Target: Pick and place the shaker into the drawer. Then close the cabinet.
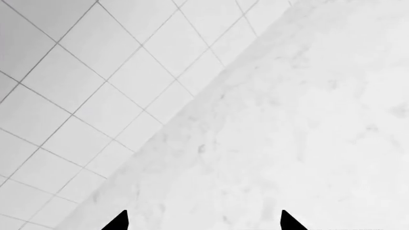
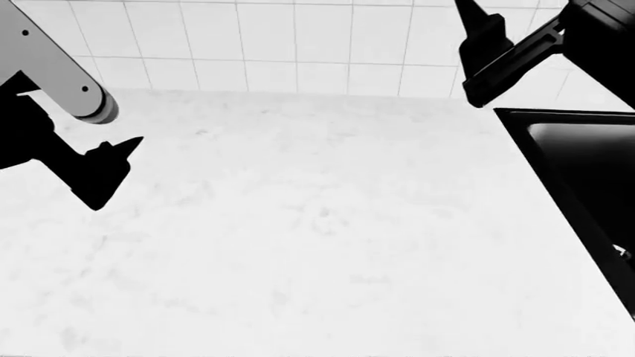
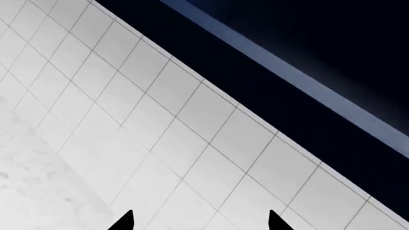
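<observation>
White marble table [image 2: 317,245] lies bare; shaker and drawer are out of view. Both sets of fingers (left [image 1: 203,221], right [image 3: 200,221]) hover released and empty, apparently awaiting approach.

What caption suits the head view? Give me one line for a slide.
Both grippers, left and right, hover over a white marble countertop beside a black sink; no shaker in sight.

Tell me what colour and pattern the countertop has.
The countertop is white marble with faint grey veining, seen best in the head view.
</observation>
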Controlling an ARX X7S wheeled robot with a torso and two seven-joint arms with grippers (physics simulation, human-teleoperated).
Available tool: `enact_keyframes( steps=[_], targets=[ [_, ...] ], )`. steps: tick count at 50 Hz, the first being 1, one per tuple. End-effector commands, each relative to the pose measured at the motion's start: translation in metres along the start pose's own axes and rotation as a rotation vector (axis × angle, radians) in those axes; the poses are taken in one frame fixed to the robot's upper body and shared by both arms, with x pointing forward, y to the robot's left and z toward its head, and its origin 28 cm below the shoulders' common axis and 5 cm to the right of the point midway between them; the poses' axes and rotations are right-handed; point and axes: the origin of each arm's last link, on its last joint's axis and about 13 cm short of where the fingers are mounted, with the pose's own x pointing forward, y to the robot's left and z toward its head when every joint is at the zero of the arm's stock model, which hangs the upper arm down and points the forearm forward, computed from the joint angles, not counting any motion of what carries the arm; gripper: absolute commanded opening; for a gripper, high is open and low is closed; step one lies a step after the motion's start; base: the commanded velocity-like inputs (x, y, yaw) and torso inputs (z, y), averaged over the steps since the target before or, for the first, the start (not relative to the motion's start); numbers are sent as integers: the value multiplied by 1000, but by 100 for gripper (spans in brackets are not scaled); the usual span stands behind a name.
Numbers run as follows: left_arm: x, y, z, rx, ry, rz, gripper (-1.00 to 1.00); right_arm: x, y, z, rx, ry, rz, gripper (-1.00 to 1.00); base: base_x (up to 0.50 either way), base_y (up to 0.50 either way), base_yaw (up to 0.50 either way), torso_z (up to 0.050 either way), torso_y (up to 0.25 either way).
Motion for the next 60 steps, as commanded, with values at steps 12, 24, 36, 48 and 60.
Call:
enact_keyframes(
  steps=[12,24,36,48,60],
  targets=[
    [3,-5,-3,-3,3,-17,100,-2,2,0,2,-6,-5,100,398,28,0,0,0],
    [-4,-4,-4,-21,-19,33,100,-2,2,1,9,-10,-14,100,125,9,0,0,2],
    [-121,58,93,4,-515,705,100,5,-2,6,37,-37,-39,100,0,0,0,0,0],
    [-170,79,222,63,-1125,683,100,9,-6,2,81,-59,-65,100,0,0,0,0,0],
    [-93,34,305,-262,-1529,-382,100,12,-7,4,133,-78,-87,100,0,0,0,0,4]
  ],
)
